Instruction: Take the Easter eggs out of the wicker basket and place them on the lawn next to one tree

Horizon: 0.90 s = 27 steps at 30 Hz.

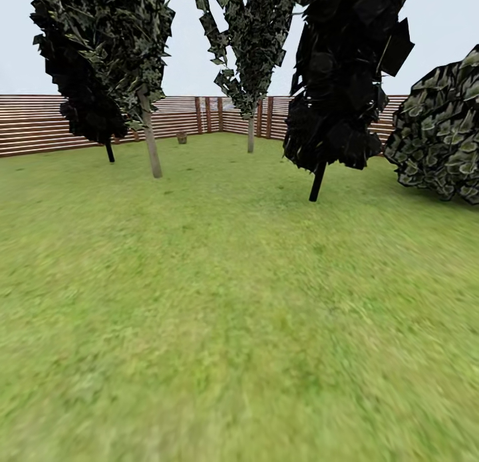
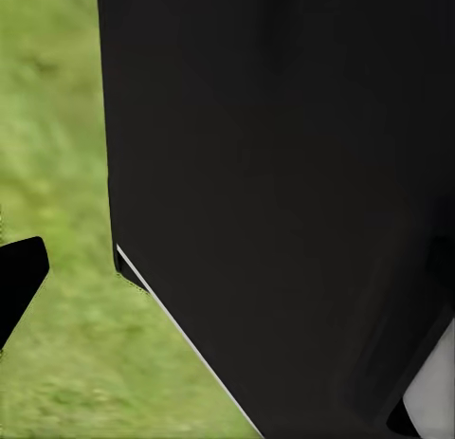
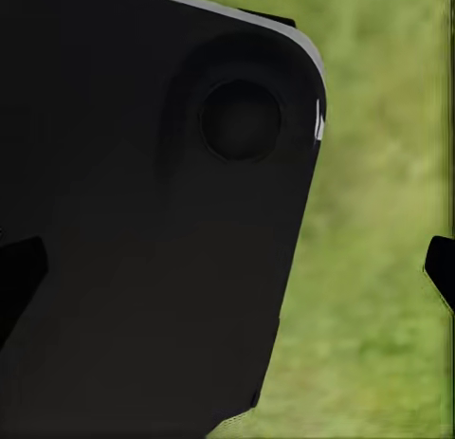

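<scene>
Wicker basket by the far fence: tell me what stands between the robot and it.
Nothing visible blocks the way. Open lawn runs up to the wicker basket, which sits between the pale-trunked tree and another tree. The route passes between them.

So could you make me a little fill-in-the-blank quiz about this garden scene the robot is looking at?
1. The small brown wicker basket stands far off on the lawn, close to the wooden ____.
2. The nearest pale-trunked tree stands to the ____ of the basket in the head view.
3. The fence is built of ____ slats.

Missing words: fence; left; horizontal
</scene>
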### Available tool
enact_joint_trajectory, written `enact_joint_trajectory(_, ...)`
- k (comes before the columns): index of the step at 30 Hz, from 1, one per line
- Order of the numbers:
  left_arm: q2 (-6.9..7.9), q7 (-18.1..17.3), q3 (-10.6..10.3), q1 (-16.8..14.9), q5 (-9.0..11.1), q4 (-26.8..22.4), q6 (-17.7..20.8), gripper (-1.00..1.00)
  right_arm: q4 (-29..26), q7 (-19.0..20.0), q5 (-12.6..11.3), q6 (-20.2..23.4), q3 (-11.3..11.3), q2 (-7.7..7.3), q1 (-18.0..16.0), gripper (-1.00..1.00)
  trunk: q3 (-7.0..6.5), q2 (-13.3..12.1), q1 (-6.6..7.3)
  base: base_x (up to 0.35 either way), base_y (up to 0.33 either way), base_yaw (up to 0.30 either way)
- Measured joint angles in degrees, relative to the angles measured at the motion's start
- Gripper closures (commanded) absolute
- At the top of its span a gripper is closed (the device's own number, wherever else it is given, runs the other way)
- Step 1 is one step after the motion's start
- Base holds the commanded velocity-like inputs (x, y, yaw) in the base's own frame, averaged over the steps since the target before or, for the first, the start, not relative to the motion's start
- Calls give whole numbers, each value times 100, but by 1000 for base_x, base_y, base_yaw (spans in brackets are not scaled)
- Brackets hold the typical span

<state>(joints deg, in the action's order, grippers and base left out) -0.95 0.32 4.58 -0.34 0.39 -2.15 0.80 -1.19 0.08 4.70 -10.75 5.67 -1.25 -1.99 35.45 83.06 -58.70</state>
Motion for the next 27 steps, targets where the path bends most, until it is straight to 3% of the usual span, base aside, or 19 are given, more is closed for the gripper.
enact_joint_trajectory(27, 0, 0, 0, 0, 1, 0, 0, -100, 54, -8, 31, 3, 51, -1, 0, -100, 0, 0, 0, 331, 0, 0)
